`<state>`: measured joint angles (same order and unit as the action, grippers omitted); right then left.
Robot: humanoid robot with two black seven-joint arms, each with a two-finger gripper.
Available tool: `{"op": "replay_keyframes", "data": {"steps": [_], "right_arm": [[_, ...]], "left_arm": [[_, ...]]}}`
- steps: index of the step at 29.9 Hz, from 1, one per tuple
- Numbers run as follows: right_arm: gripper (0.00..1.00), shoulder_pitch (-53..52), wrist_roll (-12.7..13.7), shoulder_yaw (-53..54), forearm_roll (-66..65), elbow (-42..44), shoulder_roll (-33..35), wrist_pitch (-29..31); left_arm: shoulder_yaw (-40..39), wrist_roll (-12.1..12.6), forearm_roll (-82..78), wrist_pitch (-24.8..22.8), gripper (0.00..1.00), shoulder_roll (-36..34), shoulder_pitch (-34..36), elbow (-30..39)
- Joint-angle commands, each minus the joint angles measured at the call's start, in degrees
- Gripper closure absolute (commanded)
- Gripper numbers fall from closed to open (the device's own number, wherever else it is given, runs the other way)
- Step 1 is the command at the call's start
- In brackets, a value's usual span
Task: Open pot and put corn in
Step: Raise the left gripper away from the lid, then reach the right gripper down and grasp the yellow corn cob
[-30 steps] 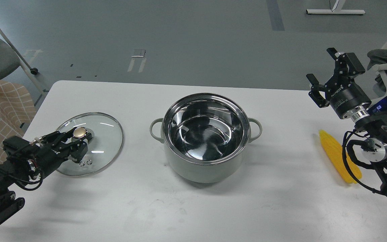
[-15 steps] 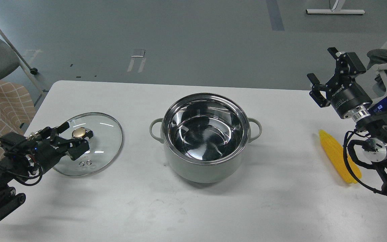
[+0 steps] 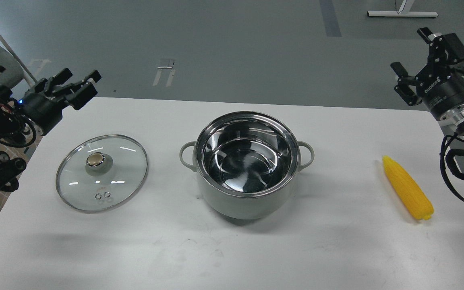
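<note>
Worktop (image 3: pixel 232 257): your pot (image 3: pixel 247 165) sits centre, uncovered. Glass lid (image 3: pixel 102 172) flat at its 9 o'clock; corn (image 3: pixel 407 193) lying at 3 o'clock. Left gripper (image 3: pixel 79 80) and right gripper (image 3: pixel 411 54) raised, fingers spread, empty. Both arms cut off at the frame edges.

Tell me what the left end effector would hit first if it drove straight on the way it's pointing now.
Probably nothing: the left end effector points up and to the right, past the table's far edge, with only bare floor beyond. The glass lid lies below it, off that line. Depth is uncertain.
</note>
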<state>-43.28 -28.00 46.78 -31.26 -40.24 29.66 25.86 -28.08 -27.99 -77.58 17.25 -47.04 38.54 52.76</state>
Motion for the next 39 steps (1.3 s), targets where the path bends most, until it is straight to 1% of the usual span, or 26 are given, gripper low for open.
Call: {"op": "replay_keyframes", "data": {"steps": [1, 2, 4, 7, 8, 10, 13, 17, 20, 22, 27, 30, 39], "right_arm": [[0.0, -1.3, 0.0, 0.0, -7.6, -1.5, 3.9, 0.0], [0.0, -1.3, 0.0, -0.1, -10.7, -2.4, 5.2, 0.0], [0.0, -1.3, 0.0, -0.2, -14.2, -3.5, 6.6, 0.0], [0.0, -0.8, 0.0, -3.3, -23.8, -7.6, 10.4, -0.4], [0.0, -0.8, 0.0, -5.4, -27.9, -9.7, 12.3, -1.2], [0.0, -0.6, 0.0, -7.1, -32.3, -11.6, 14.2, -2.6], [0.0, -0.3, 0.0, -10.2, -42.2, -14.5, 17.1, -6.0], [0.0, 1.4, 0.0, -12.3, -53.0, -14.6, 18.5, -9.4], [0.0, 3.7, 0.0, -13.1, -61.4, -14.2, 18.5, -13.1], [0.0, 5.6, 0.0, -13.1, -65.0, -13.4, 18.2, -14.5], [0.0, 9.3, 0.0, -13.1, -71.0, -11.7, 17.3, -16.4], [0.0, 10.4, 0.0, -13.2, -74.0, -10.9, 17.0, -16.5], [0.0, 12.9, 0.0, -13.2, -75.9, -9.2, 15.8, -16.5]], "left_arm": [[-0.1, 0.0, 8.8, -6.7, 0.03, 1.6, 5.6, 0.0], [-0.1, 0.0, 11.9, -8.3, 0.03, 2.7, 7.3, 0.0], [-0.1, 0.0, 14.5, -9.4, 0.03, 3.6, 8.8, 0.1], [-0.1, 0.0, 18.2, -10.7, 0.03, 5.9, 11.7, 0.1], [-0.1, 0.0, 19.2, -11.4, 0.03, 7.0, 12.4, 0.1], [-0.2, 0.0, 20.6, -12.2, 0.03, 8.2, 13.0, 0.1], [-0.1, 0.0, 25.7, -13.4, 0.03, 10.7, 13.7, 0.1], [-0.1, 0.0, 26.4, -13.2, 0.03, 13.2, 13.7, 0.1], [0.0, 0.0, 26.3, -13.2, 0.03, 14.3, 13.7, 0.1], [0.0, 0.0, 26.3, -13.2, 0.03, 14.6, 13.7, 0.1], [0.1, 0.0, 26.3, -13.2, 0.03, 14.7, 13.6, 0.1], [0.2, 0.0, 26.2, -13.2, 0.03, 14.7, 13.3, 0.1], [0.3, 0.0, 26.1, -13.2, 0.03, 14.6, 13.1, 0.3]]}}
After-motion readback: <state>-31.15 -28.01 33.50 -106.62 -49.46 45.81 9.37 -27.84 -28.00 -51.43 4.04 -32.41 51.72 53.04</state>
